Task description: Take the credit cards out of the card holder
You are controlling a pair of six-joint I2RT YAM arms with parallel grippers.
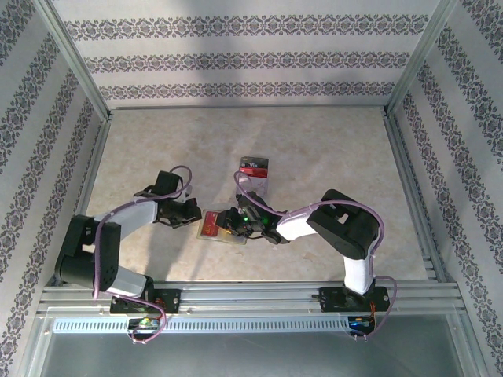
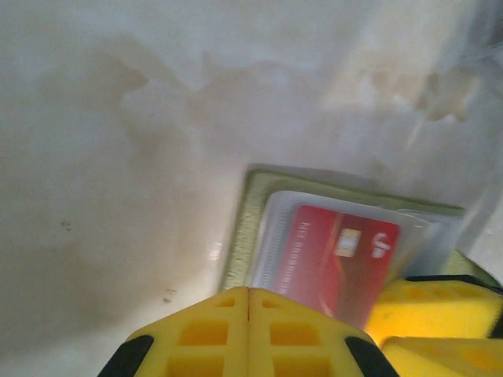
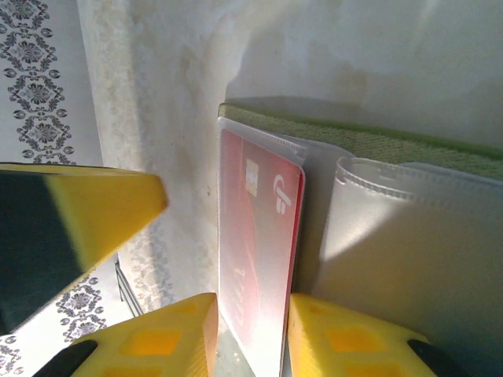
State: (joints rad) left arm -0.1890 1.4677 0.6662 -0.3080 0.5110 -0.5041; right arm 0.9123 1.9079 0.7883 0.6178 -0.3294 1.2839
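Note:
The olive-green card holder (image 1: 214, 228) lies open on the table between the two arms. A red credit card (image 2: 338, 253) with a chip and a white logo sits in its translucent pocket. In the right wrist view the same red credit card (image 3: 256, 236) runs away from the camera. My right gripper (image 3: 251, 322) is part open at its near end. My left gripper (image 2: 249, 294) is shut with nothing in it, its tips at the card holder's (image 2: 243, 228) near left edge. A second, translucent pocket (image 3: 409, 251) lies to the right.
A clear plastic tray (image 1: 255, 168) with red-and-white contents stands just behind the card holder. The left gripper's yellow finger (image 3: 86, 220) hangs close on the left in the right wrist view. Patterned walls and metal rails bound the table.

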